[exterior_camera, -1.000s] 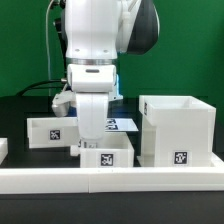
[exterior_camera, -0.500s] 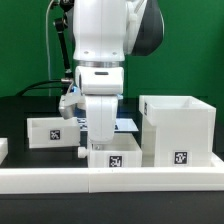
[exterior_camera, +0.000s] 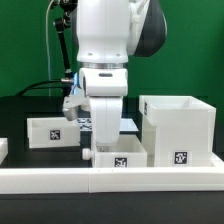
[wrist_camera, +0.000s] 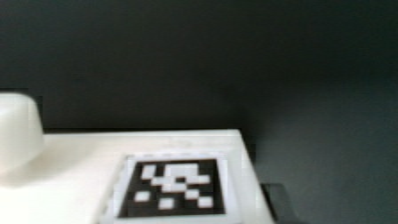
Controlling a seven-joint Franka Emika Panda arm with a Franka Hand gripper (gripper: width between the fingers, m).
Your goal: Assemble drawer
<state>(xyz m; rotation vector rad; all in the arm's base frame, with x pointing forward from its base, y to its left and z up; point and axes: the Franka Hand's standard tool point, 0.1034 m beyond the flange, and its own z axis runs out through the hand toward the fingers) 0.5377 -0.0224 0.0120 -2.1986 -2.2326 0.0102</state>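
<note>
Looks like you're at the slide-the-box-to-the-casing step. Your gripper (exterior_camera: 104, 148) is down on the front box (exterior_camera: 125, 158), at its end on the exterior view's left. That box sits along the rail (exterior_camera: 50, 180), just beside the casing (exterior_camera: 178, 125); can't say if they touch. The left box (exterior_camera: 48, 130) is well apart, with nothing on it. Neither box is in the casing yet, so I'd call the drawer early days.

The wrist view shows one finger (wrist_camera: 15, 135) by a white surface with a tag (wrist_camera: 175, 185). The jaws are clamped on the box, though the arm hides them in the exterior view.

Next move, I reckon: keep a firm pinch on the box wall, line it up with the casing's open side and slide it in square. Tilt it and it'll likely jam.
</note>
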